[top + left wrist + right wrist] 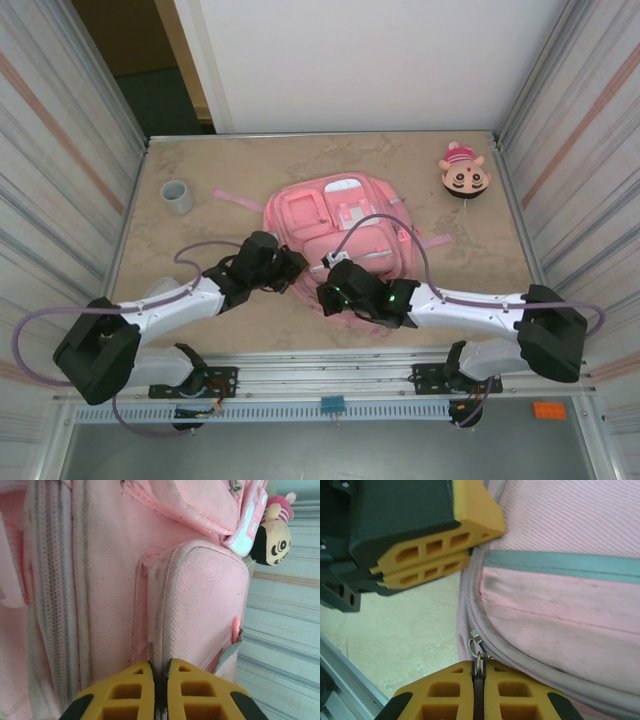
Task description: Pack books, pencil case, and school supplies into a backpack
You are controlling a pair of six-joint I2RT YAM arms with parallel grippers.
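Gripping a soft pink fabric backpack (345, 215) at its near edge

The backpack lies mid-table. The left gripper (160, 669) presses its yellow fingers together on a seam; the right gripper (478, 667), just beside it, pinches a small metal zipper pull (478, 650). Bare beige marble tabletop (230, 160) spreads either side. A small grey cup (177, 196) and a round cartoon-face toy (465, 172) sit well apart, toward the far corners. The backpack's contents are hidden.

The right gripper (478, 667) sits at the bottom edge, its yellow fingers pressed together on a small metal zipper pull (477, 649) of the pink backpack (560, 610). A grey-green strip (570, 565) crosses the fabric above. At upper left the left gripper (469, 554) is also closed, pinching the backpack's edge, over the beige table (405, 635), with a metal rail (350, 680) at the corner.
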